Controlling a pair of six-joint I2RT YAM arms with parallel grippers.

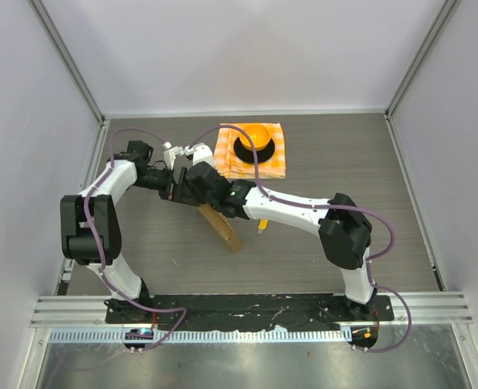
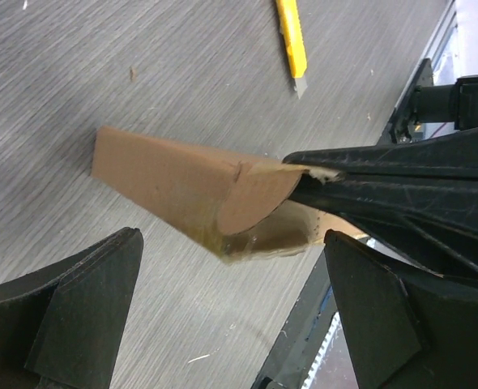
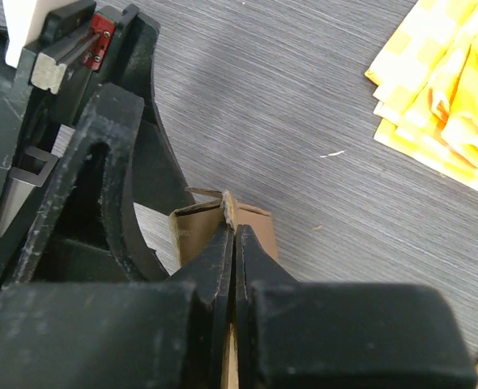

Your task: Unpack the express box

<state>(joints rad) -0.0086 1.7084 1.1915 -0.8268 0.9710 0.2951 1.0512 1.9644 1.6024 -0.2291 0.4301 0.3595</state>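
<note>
My right gripper (image 3: 232,225) pinches shut on an edge of the express box (image 2: 182,186), tilted over the table (image 1: 344,162), so my wide-open, empty left gripper (image 2: 231,316) should close squarely on the facing wall.

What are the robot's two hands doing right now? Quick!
Left gripper: open, holding nothing.
Right gripper: closed, pinching the edge of the express box.

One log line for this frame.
right hand: shut on express box edge | left hand: open, near box | utility knife: lying on table
</note>
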